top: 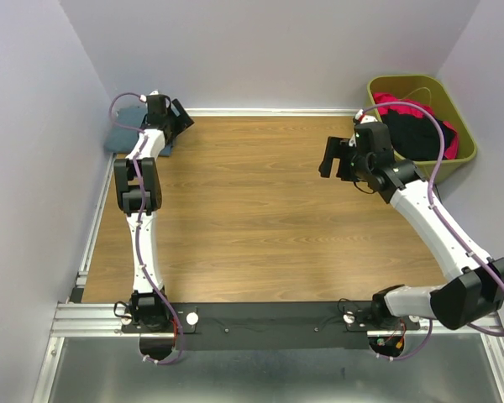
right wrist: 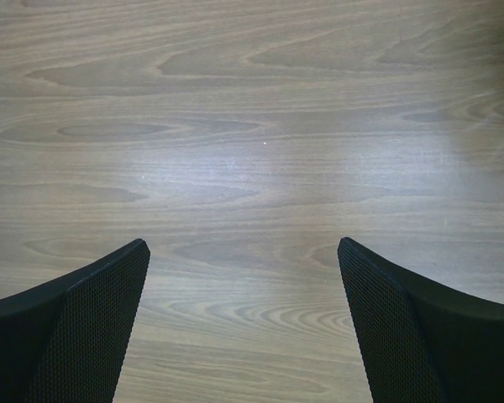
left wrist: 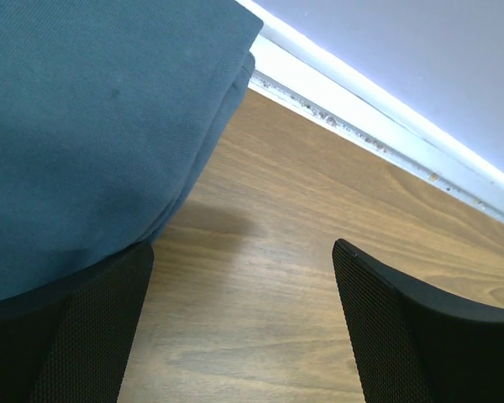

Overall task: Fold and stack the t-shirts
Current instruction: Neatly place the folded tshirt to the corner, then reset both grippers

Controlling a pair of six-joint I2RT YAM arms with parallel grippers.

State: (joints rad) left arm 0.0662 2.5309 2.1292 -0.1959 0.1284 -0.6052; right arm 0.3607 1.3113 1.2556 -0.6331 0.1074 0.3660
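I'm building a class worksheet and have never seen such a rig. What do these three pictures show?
Two robot arms are bolted at a wooden table's near edge. The wide picture looks down from behind them; the other two come from a camera on each wrist, its black fingers showing. The left gripper is open by a folded blue t-shirt in the far left corner; the right gripper is open over bare wood. A red shirt and a black shirt lie in a green bin. Nothing is held.
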